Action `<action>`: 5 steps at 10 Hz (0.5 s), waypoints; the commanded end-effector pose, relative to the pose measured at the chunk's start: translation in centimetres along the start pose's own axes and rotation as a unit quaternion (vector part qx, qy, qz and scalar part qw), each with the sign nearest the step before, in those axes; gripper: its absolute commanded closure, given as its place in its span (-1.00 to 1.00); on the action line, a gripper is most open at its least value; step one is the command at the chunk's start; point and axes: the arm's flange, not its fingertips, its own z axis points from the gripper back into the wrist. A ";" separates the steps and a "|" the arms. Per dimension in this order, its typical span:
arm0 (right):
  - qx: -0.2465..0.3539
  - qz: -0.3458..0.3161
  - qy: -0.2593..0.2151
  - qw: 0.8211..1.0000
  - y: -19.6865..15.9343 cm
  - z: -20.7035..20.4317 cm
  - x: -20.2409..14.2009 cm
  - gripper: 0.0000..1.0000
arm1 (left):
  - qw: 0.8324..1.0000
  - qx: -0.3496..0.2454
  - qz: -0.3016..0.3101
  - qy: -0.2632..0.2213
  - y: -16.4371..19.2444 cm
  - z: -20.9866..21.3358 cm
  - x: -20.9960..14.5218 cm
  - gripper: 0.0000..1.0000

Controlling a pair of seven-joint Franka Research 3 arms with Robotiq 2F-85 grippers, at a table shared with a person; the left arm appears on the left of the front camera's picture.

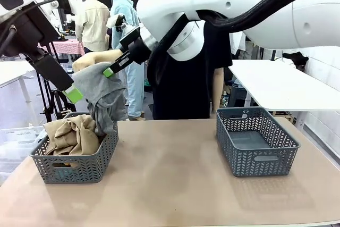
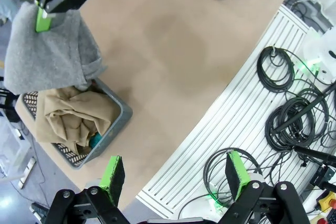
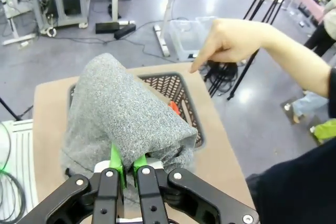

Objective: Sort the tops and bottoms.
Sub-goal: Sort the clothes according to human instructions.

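- Two green pads of the right gripper [image 3: 125, 165] pinch the grey garment [image 1: 101, 95], hanging over the left basket [image 1: 74, 166] at the table's left edge.
- Left gripper [image 2: 175, 175] open, holding nothing.
- Khaki garment [image 1: 71, 135] lies inside the basket.

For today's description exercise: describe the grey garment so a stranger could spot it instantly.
Find the left basket on the table. Above it hangs the grey garment, pinched by the right claw. Unlike the tan garment lying inside, it dangles in mid-air.
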 end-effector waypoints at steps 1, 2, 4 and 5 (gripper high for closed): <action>-0.015 -0.009 -0.007 1.000 0.8 1.3 -0.2 1.00 | 1.000 0.000 0.003 0.000 0.1 0.0 -0.1 -1.00; 0.000 0.000 0.000 1.000 0.0 0.0 0.0 1.00 | 1.000 0.000 0.003 0.000 0.1 0.0 -0.1 -1.00; 0.039 0.045 -0.020 0.998 -0.8 -3.1 1.4 1.00 | 1.000 0.000 0.003 0.000 0.1 0.0 -0.1 -1.00; 0.059 0.061 -0.020 0.996 -1.6 -4.7 2.0 1.00 | 1.000 0.000 0.003 0.000 0.1 0.0 -0.1 -1.00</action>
